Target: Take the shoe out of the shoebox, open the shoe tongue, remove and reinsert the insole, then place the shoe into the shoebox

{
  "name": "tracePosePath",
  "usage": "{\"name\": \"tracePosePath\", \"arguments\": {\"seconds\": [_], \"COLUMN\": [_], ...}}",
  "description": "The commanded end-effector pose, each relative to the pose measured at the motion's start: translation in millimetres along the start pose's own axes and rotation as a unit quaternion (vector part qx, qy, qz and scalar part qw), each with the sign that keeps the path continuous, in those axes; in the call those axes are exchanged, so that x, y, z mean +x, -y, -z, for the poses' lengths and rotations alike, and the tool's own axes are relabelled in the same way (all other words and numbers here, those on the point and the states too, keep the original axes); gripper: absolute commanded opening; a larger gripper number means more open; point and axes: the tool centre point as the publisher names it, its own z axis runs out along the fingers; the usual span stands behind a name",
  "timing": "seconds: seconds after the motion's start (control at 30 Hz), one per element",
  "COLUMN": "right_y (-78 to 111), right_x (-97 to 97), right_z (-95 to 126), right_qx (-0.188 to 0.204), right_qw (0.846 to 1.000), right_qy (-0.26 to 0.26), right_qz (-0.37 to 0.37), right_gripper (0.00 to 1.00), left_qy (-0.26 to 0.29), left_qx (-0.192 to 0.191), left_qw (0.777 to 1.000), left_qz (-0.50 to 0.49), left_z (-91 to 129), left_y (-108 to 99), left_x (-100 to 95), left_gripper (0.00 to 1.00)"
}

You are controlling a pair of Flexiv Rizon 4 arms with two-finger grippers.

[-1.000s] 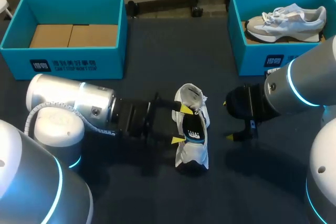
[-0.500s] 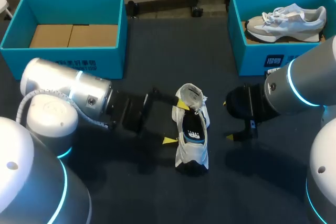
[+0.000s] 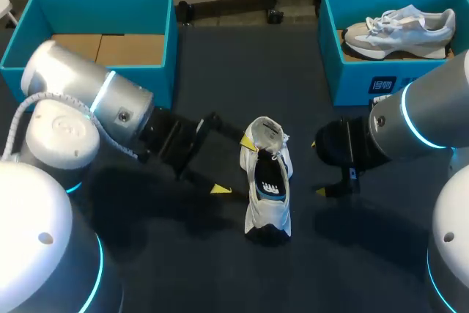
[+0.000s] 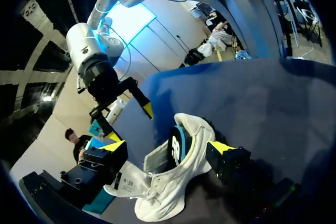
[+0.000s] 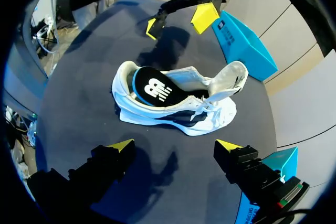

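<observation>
Left shoebox: teal, open, on the table behind the left arm, well apart from its claw. Bare cardboard shows on the box floor.

Left gripper: released, its 2 yellow-tipped fingers spread wide. In the head view the farther fingertip sits at the shoe's tongue end; I cannot tell whether it touches. The nearer fingertip hangs over bare table, beside the shoe and clear of it. In the left wrist view the shoe lies just ahead of this claw, within the span of the 2 fingers, and neither pad is seen pressed on it.

Shoe: 1 white sneaker, on the table between the 2 claws, resting on its sole, outside both boxes. Tongue is folded open and stands up away from the opening, laces loose beside it. Insole: black with a teal rim, visible in the shoe's opening, its heel end at the collar.

Right gripper: released, fingers wide apart, nothing between them. The shoe lies ahead of it, side-on, with bare table between fingertips and sole. The left claw shows beyond the shoe.

Right shoebox: teal, open, behind the right arm, well apart from its claw. A 2nd sneaker, white and grey, lies on its side inside.
</observation>
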Motion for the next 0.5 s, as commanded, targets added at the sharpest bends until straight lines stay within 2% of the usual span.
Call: {"name": "tracePosePath", "arguments": {"seconds": [0.03, 0.23, 0.3, 0.33, 0.37, 0.43, 0.5], "right_y": [-2.1, 1.4, 5.1, 6.8, 9.0, 12.8, 16.7], "right_x": [1.8, -0.4, -1.6, -2.1, -2.8, -4.6, -7.5], "right_z": [-0.5, 9.2, 13.6, 14.6, 16.1, 20.1, 24.6], "right_qx": [-0.001, 0.011, 0.017, 0.02, 0.025, 0.028, 0.034], "right_qw": [1.0, 1.0, 1.0, 1.0, 1.0, 1.0, 0.999], "right_qy": [0.002, 0.005, 0.009, 0.009, 0.009, 0.01, 0.009], "right_qz": [0.0, -0.005, -0.008, -0.008, -0.01, -0.011, -0.012], "right_gripper": [1.0, 1.0, 1.0, 1.0, 1.0, 1.0, 1.0], "left_qy": [-0.05, -0.09, -0.105, -0.109, -0.113, -0.119, -0.127], "left_qx": [-0.008, -0.015, -0.016, -0.016, -0.018, -0.018, -0.017], "left_qw": [0.999, 0.996, 0.994, 0.994, 0.993, 0.993, 0.992], "left_qz": [-0.003, -0.011, -0.011, -0.012, -0.014, -0.016, -0.018], "left_z": [10.8, 20.6, 23.1, 24.1, 24.9, 25.9, 26.3], "left_y": [-0.7, -0.2, 0.0, -0.1, -0.3, -0.3, -0.7], "left_x": [-6.2, -16.7, -18.5, -19.1, -19.9, -22.0, -24.1], "left_gripper": [1.0, 0.95, 0.78, 0.57, 0.45, 0.43, 0.33]}}
